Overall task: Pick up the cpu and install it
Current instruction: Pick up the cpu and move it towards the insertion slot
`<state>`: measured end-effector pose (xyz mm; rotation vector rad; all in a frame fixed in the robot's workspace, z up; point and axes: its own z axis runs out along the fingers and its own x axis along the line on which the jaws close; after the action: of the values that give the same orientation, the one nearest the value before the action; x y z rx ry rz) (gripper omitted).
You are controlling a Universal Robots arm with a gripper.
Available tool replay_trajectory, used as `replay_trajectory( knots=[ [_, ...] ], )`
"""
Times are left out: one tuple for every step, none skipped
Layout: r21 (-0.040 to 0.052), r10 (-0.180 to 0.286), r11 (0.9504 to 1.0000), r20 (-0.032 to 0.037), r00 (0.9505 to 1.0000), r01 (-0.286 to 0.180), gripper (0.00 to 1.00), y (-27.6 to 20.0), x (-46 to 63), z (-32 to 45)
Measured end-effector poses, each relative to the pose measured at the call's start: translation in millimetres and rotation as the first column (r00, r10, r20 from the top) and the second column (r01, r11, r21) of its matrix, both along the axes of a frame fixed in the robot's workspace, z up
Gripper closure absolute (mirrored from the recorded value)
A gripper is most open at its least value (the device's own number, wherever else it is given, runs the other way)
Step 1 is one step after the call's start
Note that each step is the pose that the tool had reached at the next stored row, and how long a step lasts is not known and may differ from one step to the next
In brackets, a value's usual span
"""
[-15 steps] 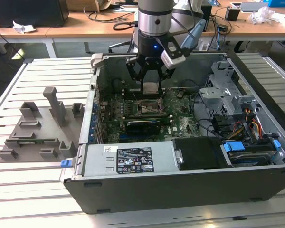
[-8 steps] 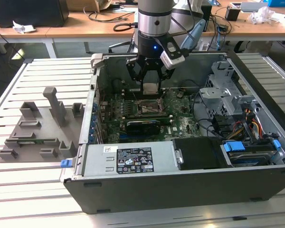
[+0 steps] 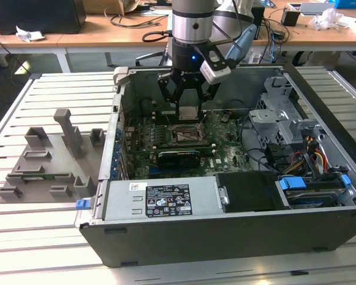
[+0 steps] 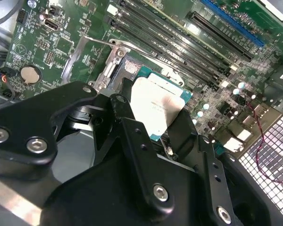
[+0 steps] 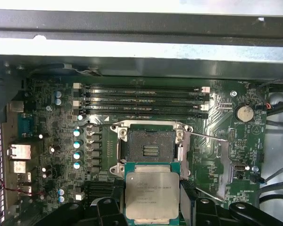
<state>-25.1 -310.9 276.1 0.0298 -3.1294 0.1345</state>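
cpu (image 5: 152, 194) in claw (image 3: 188, 108), above socket (image 5: 151, 144)

The gripper (image 4: 153, 123) grips the cpu (image 4: 159, 101) by opposite edges. It hangs over the green motherboard (image 4: 61, 44), near the metal socket frame (image 4: 114, 61).

Place: robotics lab | open PC case (image 3: 225, 243) — cable-strewn desks (image 3: 89, 35) behind

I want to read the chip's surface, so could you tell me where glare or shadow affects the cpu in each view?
Second wrist view: glare washes the cpu near white; first wrist view: it is evenly lit, markings visible; exterior view: pale against the shaded motherboard.
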Motion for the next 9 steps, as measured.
replay_trajectory(
  knots=[
    [-0.0001, 0.000, 1.0000, 0.0000, 1.0000, 0.000, 0.45, 0.0, 0.0, 0.0],
    [-0.0001, 0.000, 1.0000, 0.0000, 1.0000, 0.000, 0.45, 0.0, 0.0, 0.0],
    [-0.0001, 0.000, 1.0000, 0.0000, 1.0000, 0.000, 0.45, 0.0, 0.0, 0.0],
    [-0.0001, 0.000, 1.0000, 0.0000, 1.0000, 0.000, 0.45, 0.0, 0.0, 0.0],
    [-0.0001, 0.000, 1.0000, 0.0000, 1.0000, 0.000, 0.45, 0.0, 0.0, 0.0],
    [-0.0001, 0.000, 1.0000, 0.0000, 1.0000, 0.000, 0.45, 0.0, 0.0, 0.0],
    [-0.0002, 0.000, 1.0000, 0.0000, 1.0000, 0.000, 0.45, 0.0, 0.0, 0.0],
    [-0.0002, 0.000, 1.0000, 0.0000, 1.0000, 0.000, 0.45, 0.0, 0.0, 0.0],
    [-0.0002, 0.000, 1.0000, 0.0000, 1.0000, 0.000, 0.45, 0.0, 0.0, 0.0]
  ],
)
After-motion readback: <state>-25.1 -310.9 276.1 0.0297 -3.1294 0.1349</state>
